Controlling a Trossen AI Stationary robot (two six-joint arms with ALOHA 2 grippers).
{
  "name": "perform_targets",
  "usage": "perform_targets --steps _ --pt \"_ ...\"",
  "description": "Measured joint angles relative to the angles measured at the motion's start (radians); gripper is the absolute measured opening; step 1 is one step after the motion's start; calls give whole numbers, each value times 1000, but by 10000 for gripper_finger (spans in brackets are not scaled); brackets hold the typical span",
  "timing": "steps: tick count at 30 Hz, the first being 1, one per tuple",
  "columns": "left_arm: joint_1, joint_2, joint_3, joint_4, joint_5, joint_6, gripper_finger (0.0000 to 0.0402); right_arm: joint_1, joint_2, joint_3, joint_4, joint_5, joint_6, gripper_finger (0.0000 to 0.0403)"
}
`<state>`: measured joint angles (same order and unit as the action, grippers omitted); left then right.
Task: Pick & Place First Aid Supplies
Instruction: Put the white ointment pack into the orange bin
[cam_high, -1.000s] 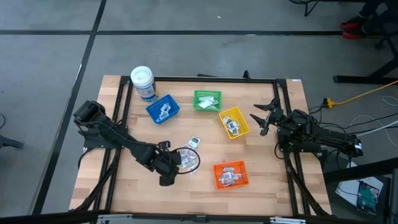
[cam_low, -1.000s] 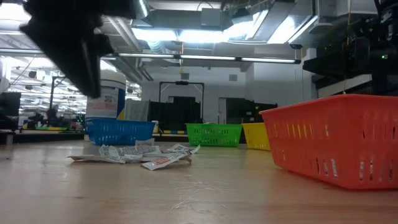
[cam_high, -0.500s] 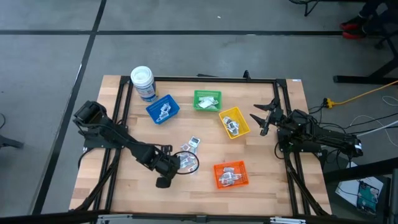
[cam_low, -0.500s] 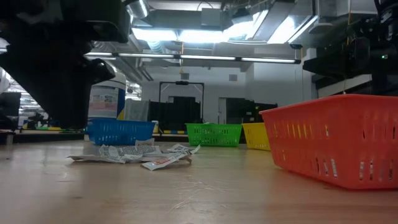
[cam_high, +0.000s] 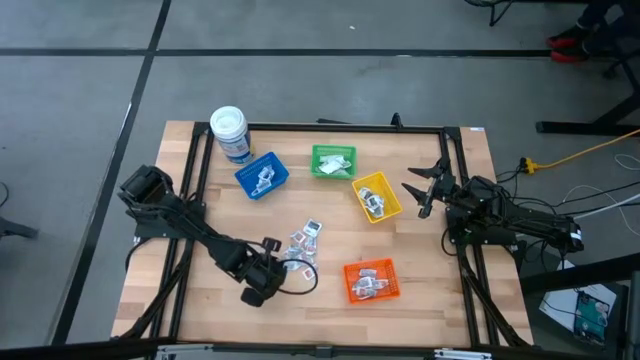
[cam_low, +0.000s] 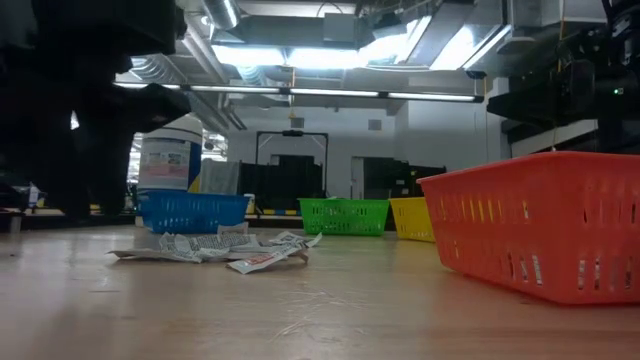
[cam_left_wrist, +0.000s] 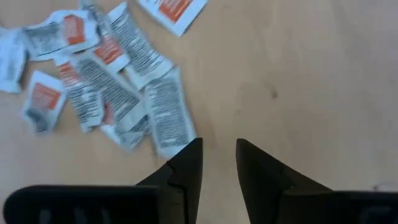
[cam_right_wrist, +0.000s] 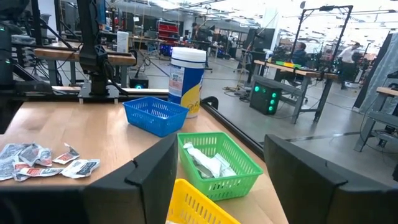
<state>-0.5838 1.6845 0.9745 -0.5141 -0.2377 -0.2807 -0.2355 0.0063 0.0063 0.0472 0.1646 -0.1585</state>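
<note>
Several small white and silvery first aid packets (cam_high: 300, 246) lie in a loose pile on the wood near the table's middle; they also show in the low view (cam_low: 215, 247) and the left wrist view (cam_left_wrist: 106, 81). My left gripper (cam_high: 272, 266) points steeply down just on the near-left side of the pile. It is open, with bare wood between its fingers (cam_left_wrist: 214, 144). My right gripper (cam_high: 425, 190) waits open and level at the table's right side, facing the green bin (cam_right_wrist: 221, 143). My left gripper comes from above, slanting down. One fingertip (cam_left_wrist: 191, 149) stands over the near end of the closest packet (cam_left_wrist: 171, 127). I cannot tell whether it touches the packet. Nothing lies between the two fingers.
A blue bin (cam_high: 262, 175), green bin (cam_high: 333, 161), yellow bin (cam_high: 377, 196) and orange bin (cam_high: 371, 281) hold more packets. A white-lidded jar (cam_high: 230, 133) stands at the far left. One packet (cam_high: 312, 228) lies apart, beyond the pile.
My left gripper has sunk toward the table and drawn a little toward the near edge, off the pile's top, while rolling about its own axis. The packets have stayed where they were.
</note>
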Motion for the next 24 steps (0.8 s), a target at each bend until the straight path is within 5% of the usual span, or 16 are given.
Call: perform_targets --steps 24 --pt "8 113 3 76 -117 29 98 0 0 0 0 0 0 236"
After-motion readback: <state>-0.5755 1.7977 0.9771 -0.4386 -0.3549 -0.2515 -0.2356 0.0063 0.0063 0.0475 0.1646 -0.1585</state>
